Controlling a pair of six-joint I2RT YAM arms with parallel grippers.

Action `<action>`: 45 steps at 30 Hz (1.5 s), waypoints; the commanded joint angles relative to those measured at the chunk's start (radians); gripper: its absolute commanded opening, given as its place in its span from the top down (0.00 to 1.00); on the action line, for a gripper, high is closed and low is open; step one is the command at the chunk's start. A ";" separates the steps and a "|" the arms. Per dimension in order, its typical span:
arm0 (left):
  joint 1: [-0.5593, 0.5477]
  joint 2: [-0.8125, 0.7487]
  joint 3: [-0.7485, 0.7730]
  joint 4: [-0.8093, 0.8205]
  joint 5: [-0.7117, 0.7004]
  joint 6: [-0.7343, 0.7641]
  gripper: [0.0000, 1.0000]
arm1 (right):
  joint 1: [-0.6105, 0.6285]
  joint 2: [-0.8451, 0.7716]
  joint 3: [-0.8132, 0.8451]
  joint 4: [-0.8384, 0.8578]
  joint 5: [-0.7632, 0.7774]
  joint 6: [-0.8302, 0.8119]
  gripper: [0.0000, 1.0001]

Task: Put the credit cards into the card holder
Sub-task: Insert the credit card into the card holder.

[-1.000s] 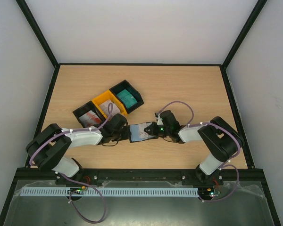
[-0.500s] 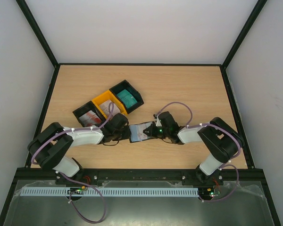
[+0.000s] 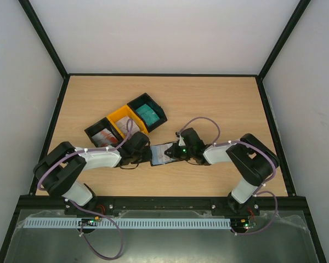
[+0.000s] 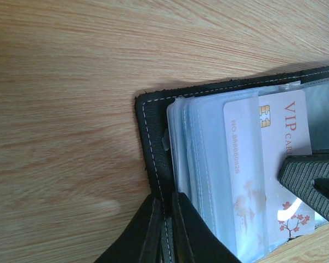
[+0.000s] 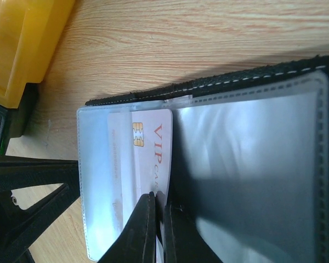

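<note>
- Card holder (image 3: 163, 153) is laid open on the table (image 3: 225, 104), clear sleeves up, between the two arms' tips.
- Three bins are lined up beyond the card holder, to its left: a black bin (image 3: 89, 133) with red-and-white cards (image 3: 104, 137), a yellow bin (image 3: 119, 111) with grey-white cards (image 3: 126, 121), and a second black bin (image 3: 156, 105) with teal cards (image 3: 147, 113).
- Left gripper (image 4: 165, 198) is pinched tight on the card holder's stitched black left edge.
- VIP card (image 4: 274, 148) is seen partway inside a clear sleeve of the card holder, its right side uncovered.
- Right gripper (image 5: 159, 201) is pressed together on that card's uncovered edge, right of the card holder's sleeve stack.
</note>
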 commanded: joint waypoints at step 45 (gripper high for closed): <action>-0.015 0.061 -0.014 -0.014 0.098 0.071 0.92 | 0.141 -0.057 0.188 -0.499 0.343 -0.037 0.59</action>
